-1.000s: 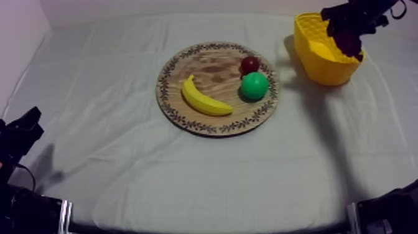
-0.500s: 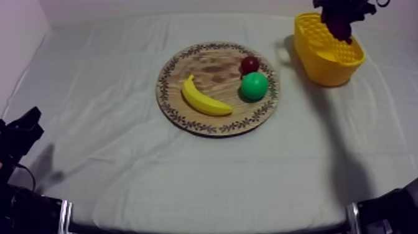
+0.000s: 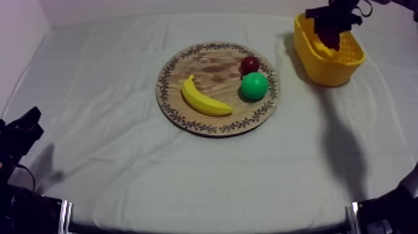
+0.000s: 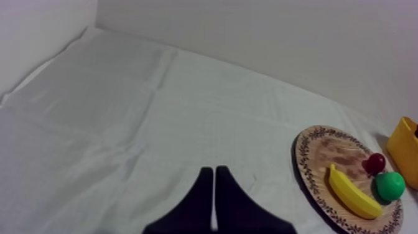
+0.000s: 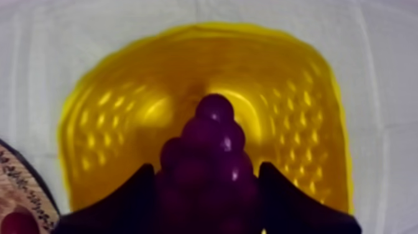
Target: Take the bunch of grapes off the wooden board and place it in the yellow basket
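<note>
My right gripper hangs over the yellow basket at the table's far right. It is shut on the dark purple bunch of grapes, which fills the space between its two black fingers. In the right wrist view the grapes hang above the basket's open inside, apart from its floor. The round wooden board lies mid-table with no grapes on it. My left gripper is shut on nothing, its fingers together as a wedge, low at the near left.
On the board lie a banana, a green round fruit and a small red fruit. The board's patterned rim shows beside the basket. Bare cloth stretches between the board and my left gripper.
My right gripper has carried the grapes leftward, from the basket's far right rim to above its middle. The left arm has stayed still.
</note>
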